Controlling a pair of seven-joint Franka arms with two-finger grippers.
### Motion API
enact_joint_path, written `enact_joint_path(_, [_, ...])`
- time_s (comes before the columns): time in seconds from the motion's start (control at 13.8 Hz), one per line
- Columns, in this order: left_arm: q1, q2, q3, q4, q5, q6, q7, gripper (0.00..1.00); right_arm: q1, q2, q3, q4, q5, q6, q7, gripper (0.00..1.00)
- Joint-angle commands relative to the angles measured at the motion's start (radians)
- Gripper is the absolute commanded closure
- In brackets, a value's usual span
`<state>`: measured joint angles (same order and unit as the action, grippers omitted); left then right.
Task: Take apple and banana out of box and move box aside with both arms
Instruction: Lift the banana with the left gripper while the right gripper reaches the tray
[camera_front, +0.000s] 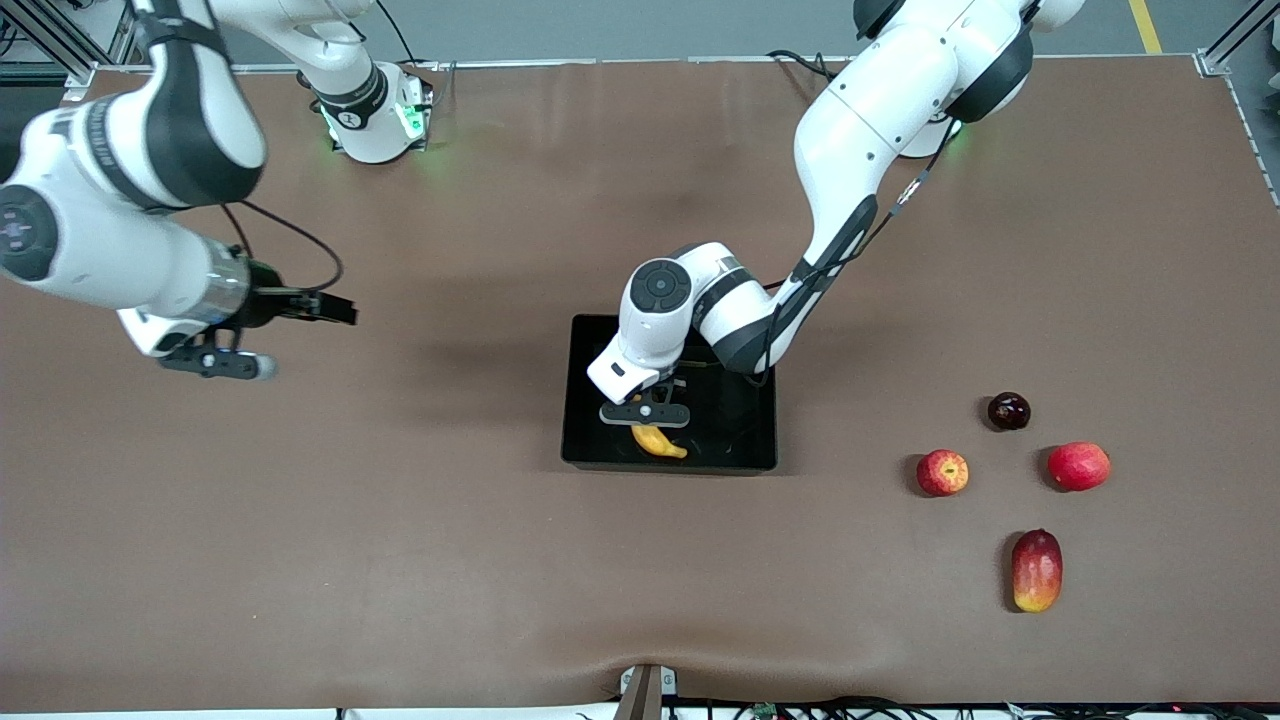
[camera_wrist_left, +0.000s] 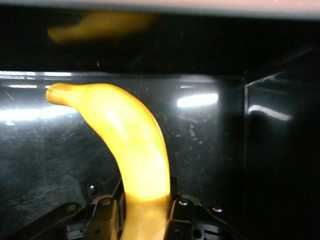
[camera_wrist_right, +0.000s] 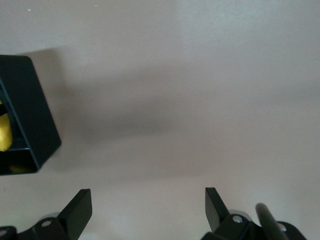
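Here, banana (camera_wrist_left: 135, 150) clamped in left tool (camera_front: 648, 425), inside box (camera_front: 745, 455).

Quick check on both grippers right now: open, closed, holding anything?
Left gripper: closed on the banana, inside the black box.
Right gripper: open, empty, over bare table toward the right arm's end.

1. You see a plain yellow banana (camera_front: 658, 441) in a glossy black box (camera_front: 745, 440).
2. Your apple (camera_front: 942, 472) is red with yellowish streaks.
3. The mango (camera_front: 1036, 570) shades from red to yellow.
4. The plum (camera_front: 1008, 411) is dark purple.
5. The table (camera_front: 400, 520) is brown.
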<state>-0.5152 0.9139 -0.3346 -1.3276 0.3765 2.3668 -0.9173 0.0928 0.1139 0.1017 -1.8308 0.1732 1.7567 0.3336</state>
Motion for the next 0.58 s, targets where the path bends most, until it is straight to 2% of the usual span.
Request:
enact_joint_path(0.0, [0.012, -0.088, -0.006, -0.013, 0.025, -0.076, -0.023, 1.00, -0.001, 0.004, 0.085, -0.013, 0.006, 0.070, 0.117, 0.00])
enact_joint_path(0.29, [0.049, -0.216, -0.009, -0.015, 0.012, -0.185, 0.029, 1.00, -0.001, 0.081, 0.186, -0.010, 0.006, 0.226, 0.232, 0.00])
enact_joint_path(0.51, [0.150, -0.298, -0.012, -0.019, -0.112, -0.277, 0.223, 1.00, 0.002, 0.170, 0.234, 0.001, 0.005, 0.358, 0.248, 0.00])
